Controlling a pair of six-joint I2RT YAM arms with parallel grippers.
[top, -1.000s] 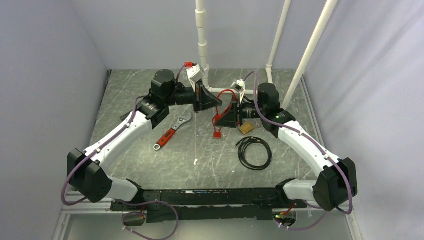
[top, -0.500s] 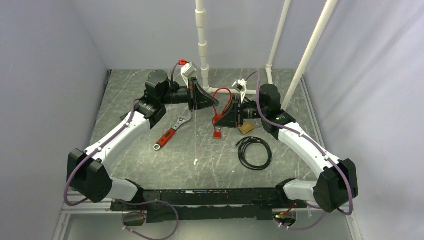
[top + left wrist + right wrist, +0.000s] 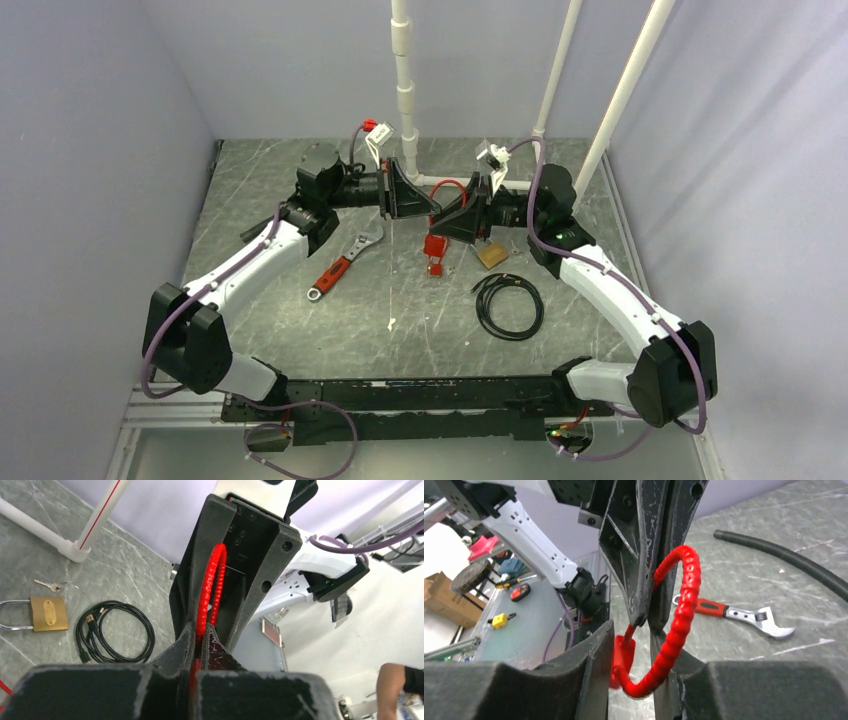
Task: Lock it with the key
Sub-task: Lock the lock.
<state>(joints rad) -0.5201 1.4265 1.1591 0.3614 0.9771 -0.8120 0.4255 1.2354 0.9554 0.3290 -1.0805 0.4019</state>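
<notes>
Left arm (image 3: 245, 268) and right arm (image 3: 610, 285) match — white link shells, black joint housings, purple cables (image 3: 345, 542) looped outside. Right one has 1 green LED (image 3: 553, 237) at the 11 o'clock end of its white link. Fingers (image 3: 629, 555) black, scuffed, bolt holes.

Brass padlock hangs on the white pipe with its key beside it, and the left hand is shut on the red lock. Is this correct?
Not quite. The brass padlock does not hang on the white pipe; it lies flat on the table, as the left wrist view shows. The rest holds: its key is beside it, and the left hand is shut on the red lock.
</notes>
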